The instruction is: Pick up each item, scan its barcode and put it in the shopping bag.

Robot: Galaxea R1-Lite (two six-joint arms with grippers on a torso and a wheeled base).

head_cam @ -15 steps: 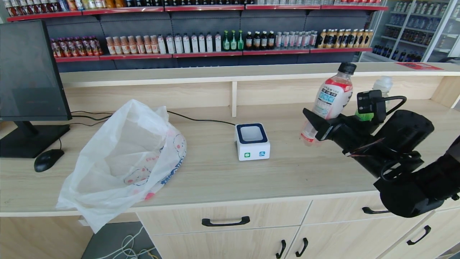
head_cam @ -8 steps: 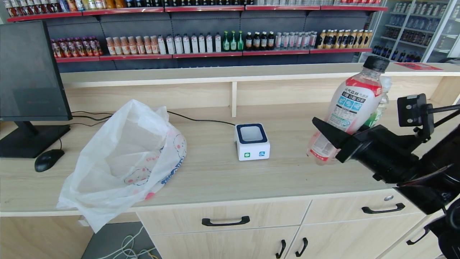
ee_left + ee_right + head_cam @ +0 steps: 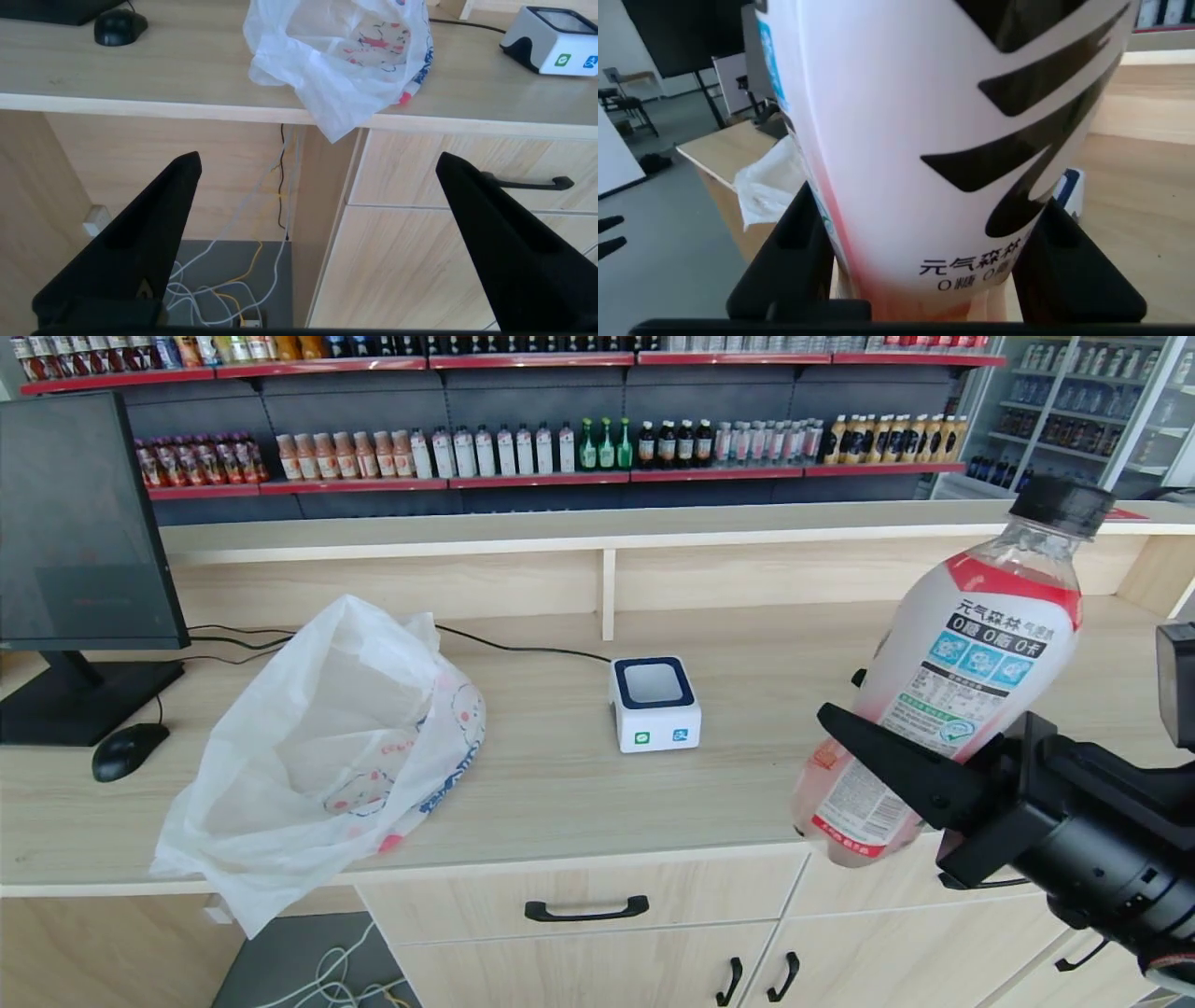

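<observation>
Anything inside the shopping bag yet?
Through the thin plastic of the shopping bag, only folds and its printed pattern show, no clear item. Bunched layers near the counter could hide something flat. The bottle is in the right tool.

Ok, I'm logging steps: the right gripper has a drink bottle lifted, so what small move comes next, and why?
Probably swing the right gripper left to bring the pink drink bottle over the barcode scanner: the bottle is held aloft right of the scanner, whose window faces up.
</observation>
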